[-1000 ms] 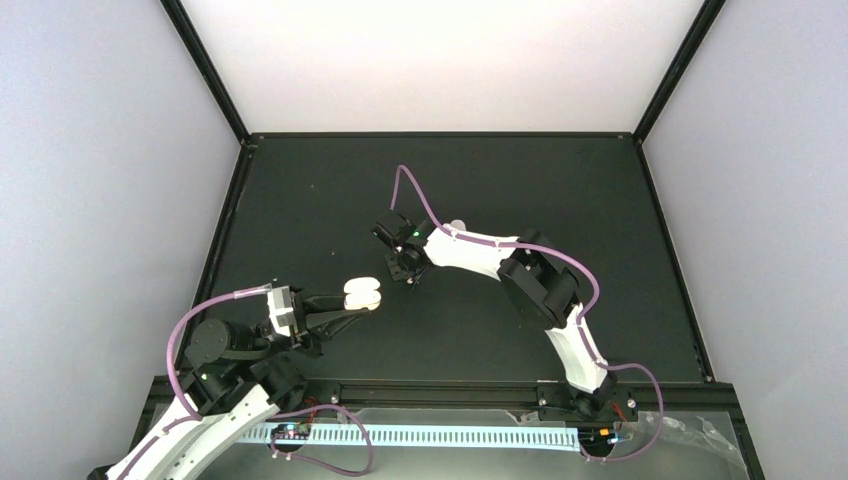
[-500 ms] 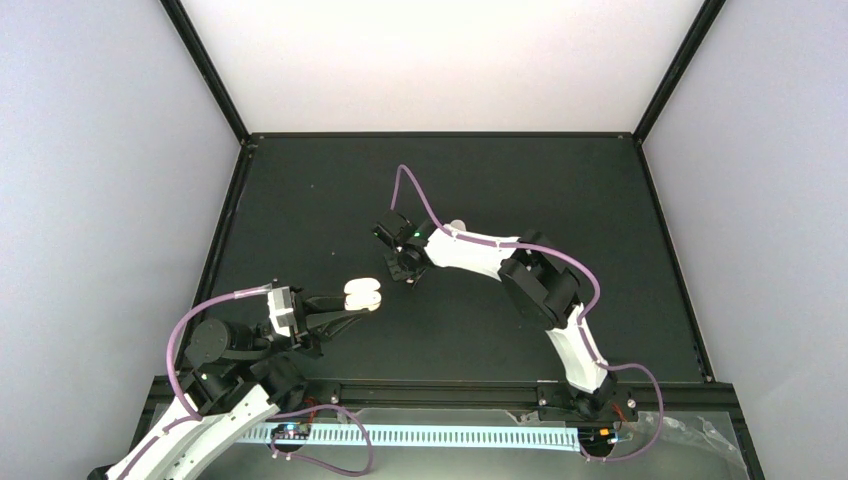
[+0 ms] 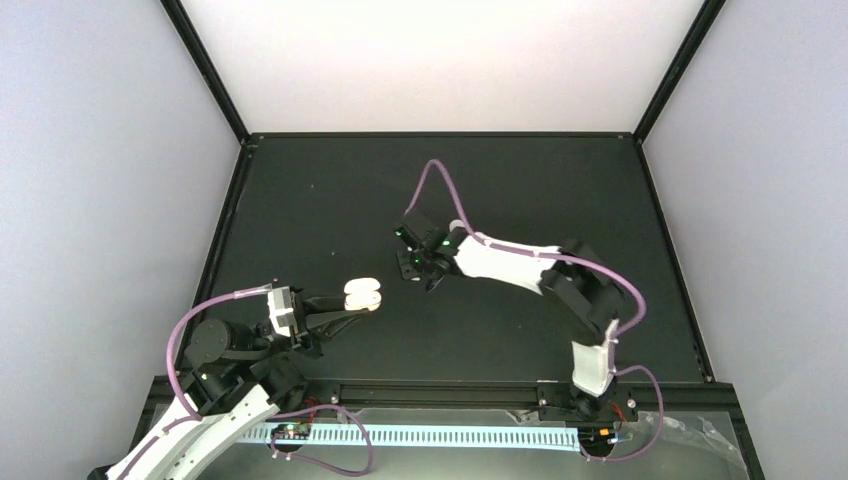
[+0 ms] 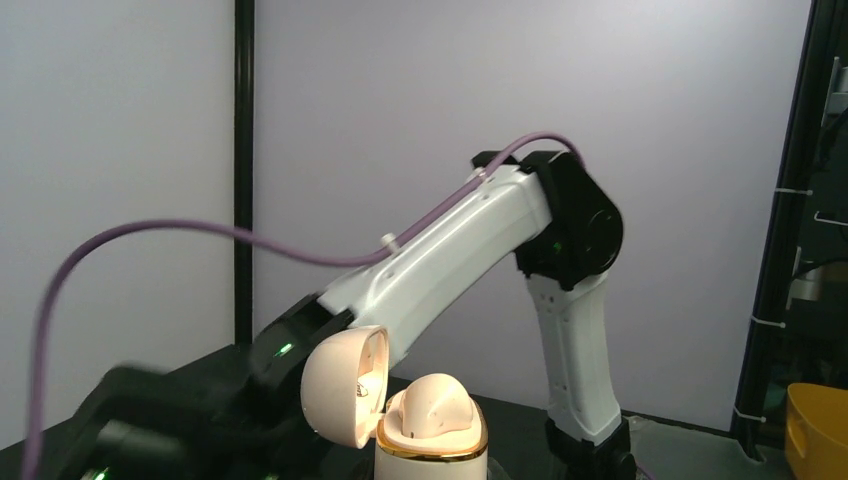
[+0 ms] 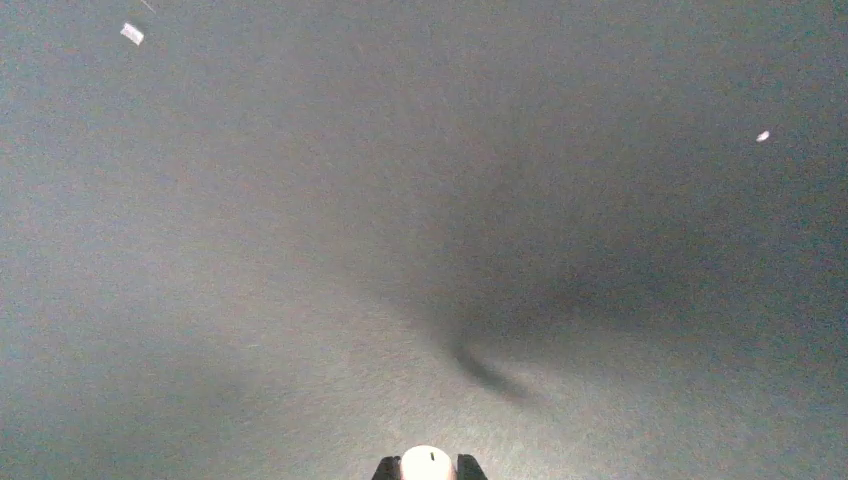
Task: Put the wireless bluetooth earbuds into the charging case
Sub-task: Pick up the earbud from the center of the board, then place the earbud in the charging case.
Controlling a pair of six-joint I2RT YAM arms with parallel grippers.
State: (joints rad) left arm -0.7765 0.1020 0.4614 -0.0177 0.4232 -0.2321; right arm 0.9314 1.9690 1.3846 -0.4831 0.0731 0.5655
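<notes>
Earbud [image 5: 428, 462] pinched in right hand [image 5: 427, 469], open charging case [image 3: 362, 293] clamped in left hand [image 3: 363, 306], black table [image 3: 392, 292] between

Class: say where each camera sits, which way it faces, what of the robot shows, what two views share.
Top external: above, behind the bases, looking down on the table; left arm, right arm show.
Left wrist: on the left arm, looking level across the open charging case at the right arm; own fingers unseen.
Right wrist: on that arm, facing down at the table; right gripper pinches an earbud.
Shared: top external and left wrist both show charging case, right arm.
</notes>
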